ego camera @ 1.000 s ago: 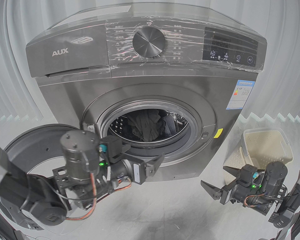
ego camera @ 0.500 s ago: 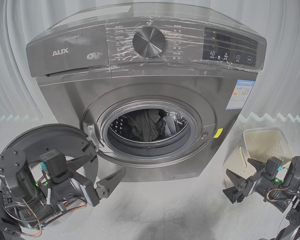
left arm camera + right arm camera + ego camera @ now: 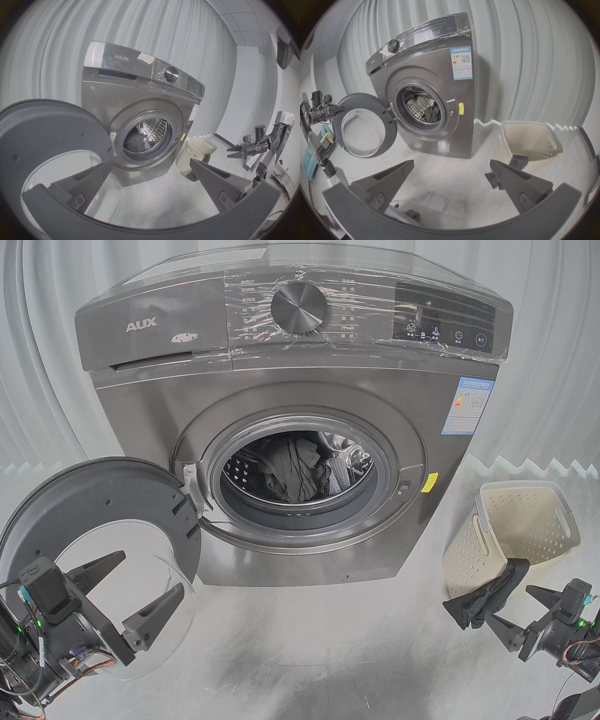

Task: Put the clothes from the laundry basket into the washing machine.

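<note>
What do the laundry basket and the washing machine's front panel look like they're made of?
Laundry basket: probably moulded plastic, cream and matte, going by its perforated walls and cut-out handles. Washing machine front: seemingly sheet metal with a grey satin finish, given its soft sheen, though coated plastic is possible.

The left gripper (image 3: 150, 571) is drawn back from the mouth of the washing machine (image 3: 281, 390) to the open door (image 3: 94, 490). The right gripper (image 3: 508, 604) is withdrawn from the laundry basket (image 3: 522, 487), and a dark garment (image 3: 482, 607) is uncovered on its rim.
</note>
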You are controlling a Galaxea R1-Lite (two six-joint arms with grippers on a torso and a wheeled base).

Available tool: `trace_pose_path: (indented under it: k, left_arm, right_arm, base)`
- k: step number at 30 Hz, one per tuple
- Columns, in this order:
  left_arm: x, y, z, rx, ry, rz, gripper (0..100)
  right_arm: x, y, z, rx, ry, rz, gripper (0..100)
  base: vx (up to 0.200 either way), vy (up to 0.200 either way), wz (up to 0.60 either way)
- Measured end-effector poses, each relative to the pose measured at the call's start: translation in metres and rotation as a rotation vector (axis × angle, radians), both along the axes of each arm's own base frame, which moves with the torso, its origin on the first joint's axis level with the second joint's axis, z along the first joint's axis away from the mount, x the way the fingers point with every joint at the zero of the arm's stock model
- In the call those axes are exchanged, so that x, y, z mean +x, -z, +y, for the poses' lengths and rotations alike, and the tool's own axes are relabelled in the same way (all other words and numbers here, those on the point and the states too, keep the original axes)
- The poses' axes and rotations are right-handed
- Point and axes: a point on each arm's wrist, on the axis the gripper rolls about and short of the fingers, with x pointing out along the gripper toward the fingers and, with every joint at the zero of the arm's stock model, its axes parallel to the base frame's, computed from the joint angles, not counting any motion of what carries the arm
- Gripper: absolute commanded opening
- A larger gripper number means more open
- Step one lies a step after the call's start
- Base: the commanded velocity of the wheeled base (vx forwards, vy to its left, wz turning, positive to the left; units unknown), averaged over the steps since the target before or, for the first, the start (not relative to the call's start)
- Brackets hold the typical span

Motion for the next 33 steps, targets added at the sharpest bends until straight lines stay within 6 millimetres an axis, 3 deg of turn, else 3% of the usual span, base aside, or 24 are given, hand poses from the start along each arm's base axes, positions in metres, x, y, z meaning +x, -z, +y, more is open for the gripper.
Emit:
trace_pose_path:
  k: [6, 16, 24, 33]
  left_arm:
    - [-0.013, 0.006, 0.018, 0.012, -0.048, -0.038, 100]
    - [-0.042, 0.031, 0.055, 0.068, -0.218, -0.013, 100]
    - [-0.073, 0.053, 0.076, 0.090, -0.377, 0.051, 100]
    - [-0.103, 0.075, 0.084, 0.097, -0.543, 0.056, 100]
  right_arm:
    - [-0.029, 0.003, -0.018, -0.022, 0.048, 0.012, 100]
    - [-0.066, 0.003, -0.045, -0.007, 0.220, -0.136, 100]
    - [-0.091, 0.018, -0.054, -0.046, 0.306, -0.166, 100]
    - [-0.110, 0.034, -0.056, -0.024, 0.305, -0.192, 100]
  base:
    - [0.000, 0.000, 0.00]
    - [0.000, 0.000, 0.00]
    - [0.000, 0.000, 0.00]
    - [0.000, 0.000, 0.00]
